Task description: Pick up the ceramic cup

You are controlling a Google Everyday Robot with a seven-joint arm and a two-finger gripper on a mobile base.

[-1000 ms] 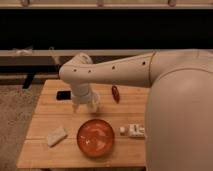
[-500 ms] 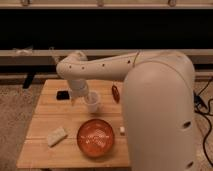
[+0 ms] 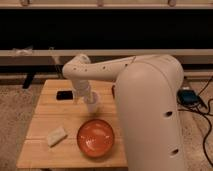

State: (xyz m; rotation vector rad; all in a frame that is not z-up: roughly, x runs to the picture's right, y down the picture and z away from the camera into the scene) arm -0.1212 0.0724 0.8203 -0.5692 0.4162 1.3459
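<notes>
I am counting one of each thing on the wooden table (image 3: 37,150): one ceramic cup (image 3: 95,107), one orange bowl (image 3: 97,138), one white block (image 3: 56,135) and one flat dark object (image 3: 64,95). A small reddish thing (image 3: 114,91) is peeking out at the edge of my arm, mostly hidden.

My gripper (image 3: 91,100) is hanging down at the cup, right over its top near the middle of the table. It is partly open, not closed on the cup.

From the cup, the bowl is sitting close by at 6 o'clock, the white block is lying at 8 o'clock near the front-left edge, and the dark object is lying at 10 o'clock. The big shell of my arm is blocking the whole right side of the table, from 1 to 5 o'clock.

The cup is looking upright, its long axis running vertically; my gripper is hiding part of its rim.
</notes>
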